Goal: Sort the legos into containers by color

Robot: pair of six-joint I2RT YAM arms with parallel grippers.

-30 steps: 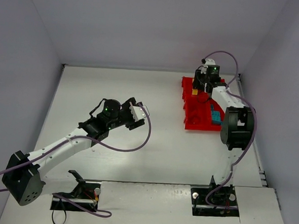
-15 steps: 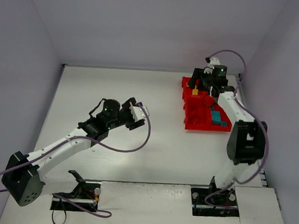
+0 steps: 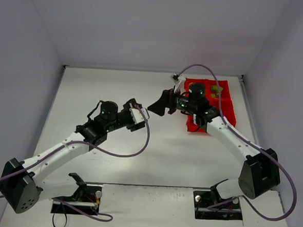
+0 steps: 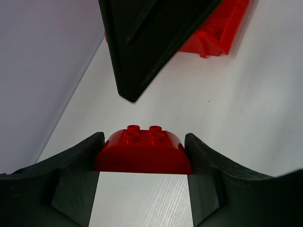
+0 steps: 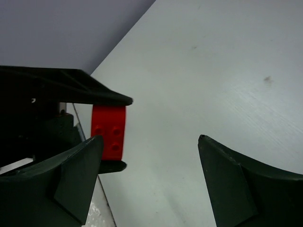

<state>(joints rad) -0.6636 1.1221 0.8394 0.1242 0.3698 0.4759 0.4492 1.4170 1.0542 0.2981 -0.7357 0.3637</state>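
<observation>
One swing reshapes things above the counter (image 3: 117,91): leaving the red tray (image 3: 229,105) at the far right, the right gripper (image 3: 156,105) has come across and spread wide, empty, facing the left gripper (image 3: 139,115), which stays clamped half-open on a red brick (image 4: 142,151), apparently offering a handover.

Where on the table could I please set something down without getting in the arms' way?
Free: the far-left table between the left wall and the left arm; the near middle between both arms. Crowded: the centre, where the left end effector, holding a red brick, faces the right end effector, and the far-right corner with the tray.
</observation>
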